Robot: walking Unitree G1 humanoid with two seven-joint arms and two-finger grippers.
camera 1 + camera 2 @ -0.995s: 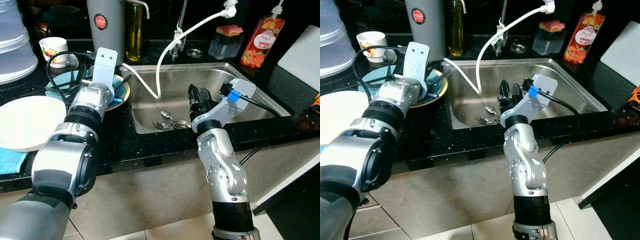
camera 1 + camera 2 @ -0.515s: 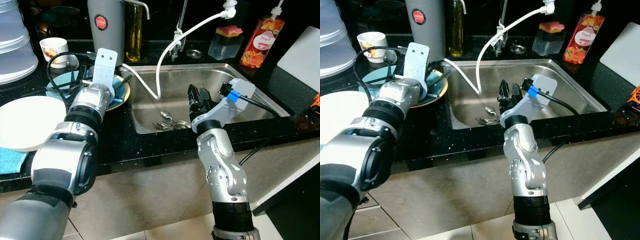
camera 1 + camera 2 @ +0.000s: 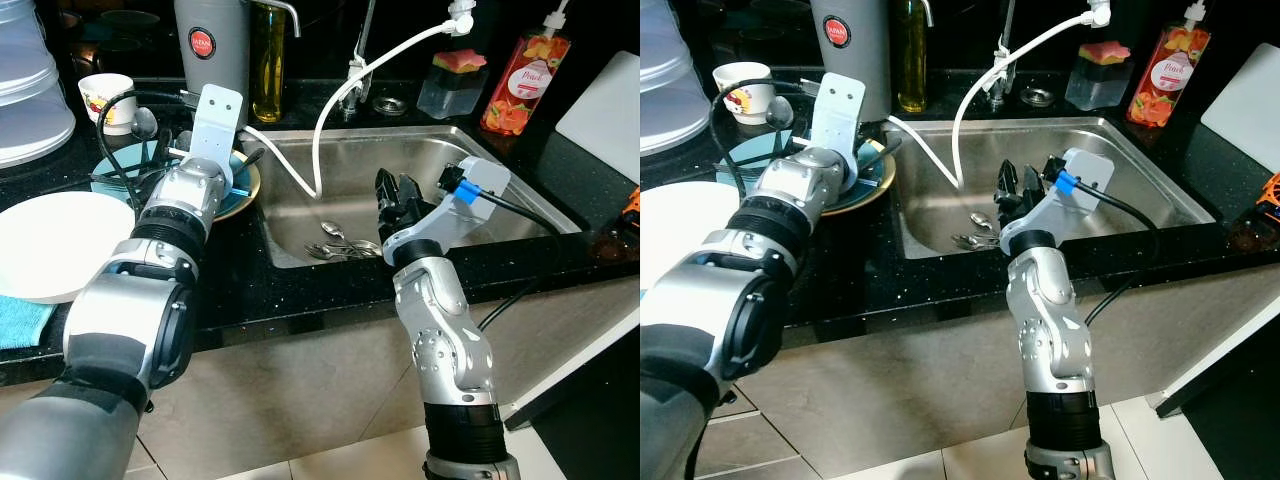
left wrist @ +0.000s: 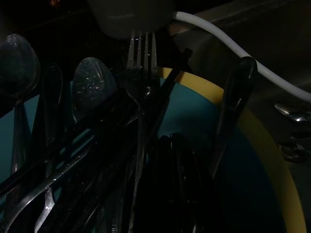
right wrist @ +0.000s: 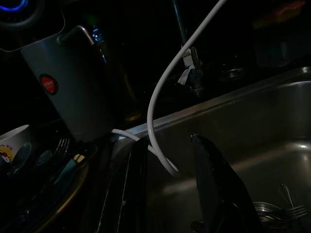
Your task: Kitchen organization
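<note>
Our left hand (image 4: 184,160), grip state unclear, risked scattering cutlery (image 4: 141,73) off the plate (image 3: 243,185); our right hand (image 5: 170,179) hung parted.

black counter (image 3: 300,290), white plate (image 3: 55,245) (teal cloth (image 3: 20,320))

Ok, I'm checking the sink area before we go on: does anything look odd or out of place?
A white hose droops from above the tap into the sink, then loops back up over the left rim. Loose cutlery lies in the basin.
</note>
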